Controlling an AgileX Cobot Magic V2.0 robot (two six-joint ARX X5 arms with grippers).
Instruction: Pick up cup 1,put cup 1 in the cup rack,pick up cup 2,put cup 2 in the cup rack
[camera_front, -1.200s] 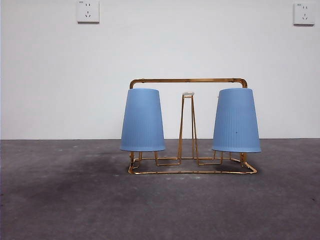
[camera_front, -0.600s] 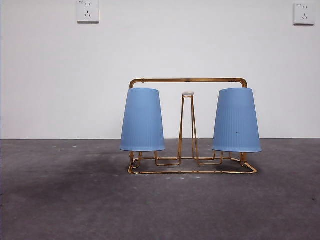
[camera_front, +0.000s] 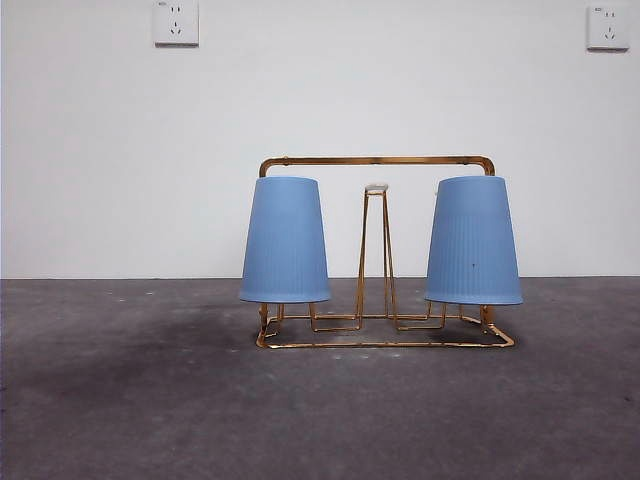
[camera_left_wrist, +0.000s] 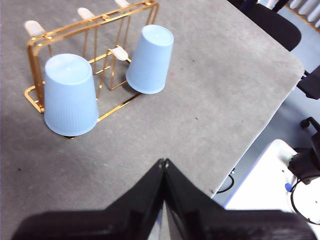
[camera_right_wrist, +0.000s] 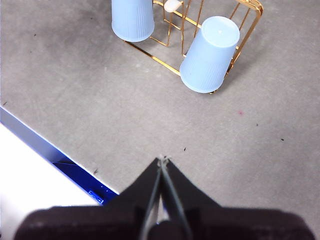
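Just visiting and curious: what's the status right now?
Left gripper and right gripper shut, empty, clear of the cups. Cup 1 and cup 2 upside down on the cup rack. Nothing in the way.

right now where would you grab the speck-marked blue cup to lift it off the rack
Probably across the ribbed wall of cup 1 near its closed top, coming from above: it sits upside down on a prong of the cup rack, so it must lift straight up.

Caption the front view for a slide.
Cup 1 and cup 2 sit inverted on the cup rack.
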